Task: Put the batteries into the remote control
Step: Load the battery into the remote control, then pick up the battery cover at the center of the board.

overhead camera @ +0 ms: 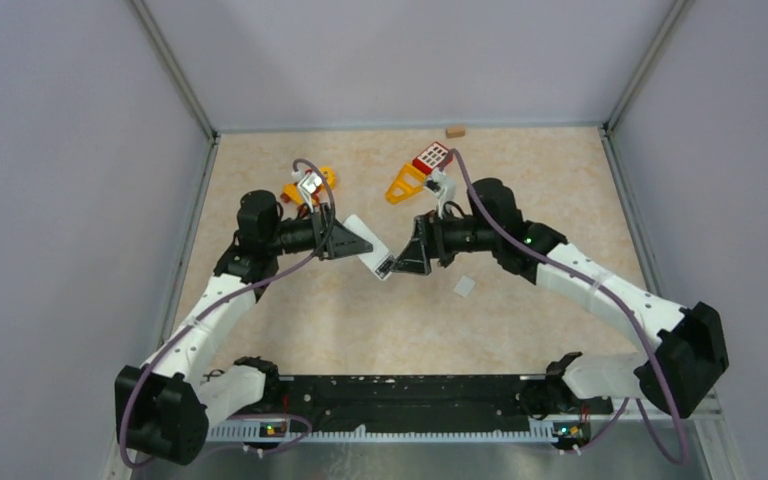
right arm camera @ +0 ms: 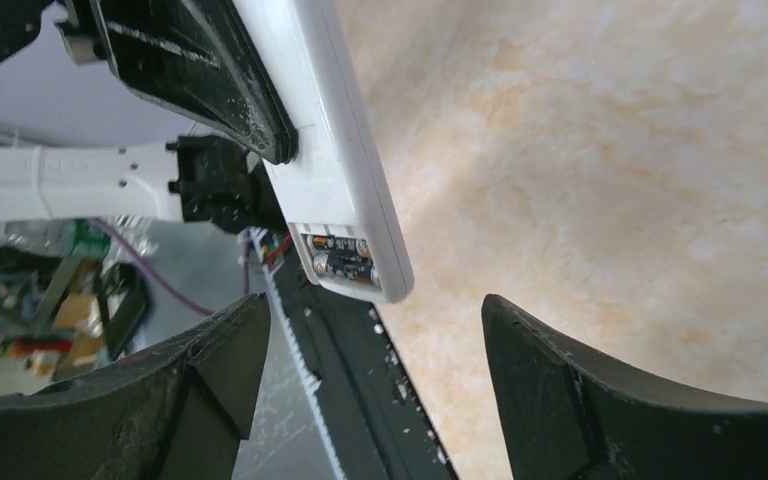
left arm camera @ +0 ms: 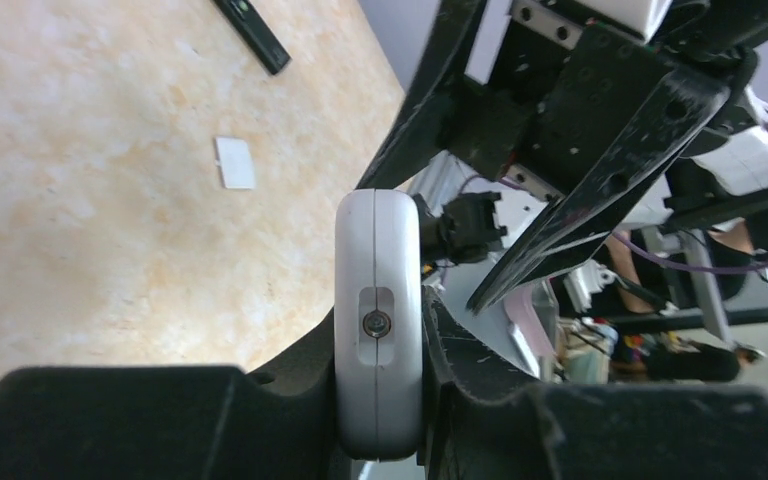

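A white remote control (overhead camera: 370,247) is held above the table, and my left gripper (overhead camera: 352,242) is shut on it. In the left wrist view the remote (left arm camera: 378,300) stands edge-on, clamped between both fingers. Its open compartment faces the right wrist camera, and batteries (right arm camera: 345,263) lie inside it, dark with orange-brown ends. My right gripper (right arm camera: 375,345) is open just short of that end of the remote (right arm camera: 335,170), touching nothing. The two grippers meet nose to nose over mid-table, with the right gripper (overhead camera: 412,252) beside the remote's tip.
A small white cover (overhead camera: 464,286) lies flat on the table right of the grippers, also visible as the cover (left arm camera: 234,162). At the back sit an orange toy (overhead camera: 307,186), an orange-and-red toy (overhead camera: 416,172) and a small brown block (overhead camera: 454,130). The black base rail (overhead camera: 410,395) runs along the near edge.
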Robot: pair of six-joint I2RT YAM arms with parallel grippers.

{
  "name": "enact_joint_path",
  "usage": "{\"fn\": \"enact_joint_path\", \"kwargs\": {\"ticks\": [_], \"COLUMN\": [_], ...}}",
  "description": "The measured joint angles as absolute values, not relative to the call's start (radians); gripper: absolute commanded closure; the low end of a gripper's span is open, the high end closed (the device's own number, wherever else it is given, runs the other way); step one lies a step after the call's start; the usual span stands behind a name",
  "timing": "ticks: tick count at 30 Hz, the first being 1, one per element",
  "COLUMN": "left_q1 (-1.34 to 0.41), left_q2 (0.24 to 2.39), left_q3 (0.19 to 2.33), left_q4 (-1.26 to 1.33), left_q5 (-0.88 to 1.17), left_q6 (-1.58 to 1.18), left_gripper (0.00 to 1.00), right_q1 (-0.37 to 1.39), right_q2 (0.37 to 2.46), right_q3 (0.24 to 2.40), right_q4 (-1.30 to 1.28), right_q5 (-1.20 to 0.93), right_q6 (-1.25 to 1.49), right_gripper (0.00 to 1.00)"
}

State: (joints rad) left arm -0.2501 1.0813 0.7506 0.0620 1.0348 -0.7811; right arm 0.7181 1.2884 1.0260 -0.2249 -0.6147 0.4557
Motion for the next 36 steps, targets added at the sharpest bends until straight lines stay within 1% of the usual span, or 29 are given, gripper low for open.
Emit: {"fn": "enact_joint_path", "kwargs": {"ticks": [5, 9, 13, 18, 26, 36], "left_q1": [-0.248, -0.242, -0.237, -0.229, -0.222, -0.216], "left_q2": [1.024, 1.011, 0.991, 0.971, 0.979, 0.990], "left_q3": [0.751, 0.750, 0.750, 0.751, 0.750, 0.750], "left_q4": [0.013, -0.044, -0.106, -0.142, -0.162, -0.161], "left_q5": [0.928, 0.838, 0.745, 0.678, 0.664, 0.691], "left_q6": [-0.698, -0.658, -0.634, -0.625, -0.626, -0.629], "left_gripper": [1.00, 1.00, 1.00, 1.00, 1.00, 1.00], "right_q1": [0.688, 0.685, 0.684, 0.684, 0.684, 0.679], "right_q2": [1.175, 1.156, 1.229, 1.379, 1.507, 1.668], "right_q3": [1.003, 0.995, 0.997, 0.997, 0.997, 1.004], "right_q4": [-0.265, -0.340, -0.483, -0.635, -0.698, -0.681], "right_q5": [-0.450, -0.288, -0.138, -0.021, 0.022, -0.023], "right_q6": [0.403, 0.290, 0.158, 0.039, -0.057, -0.162], "right_gripper": [0.22, 0.23, 0.23, 0.23, 0.24, 0.26]}}
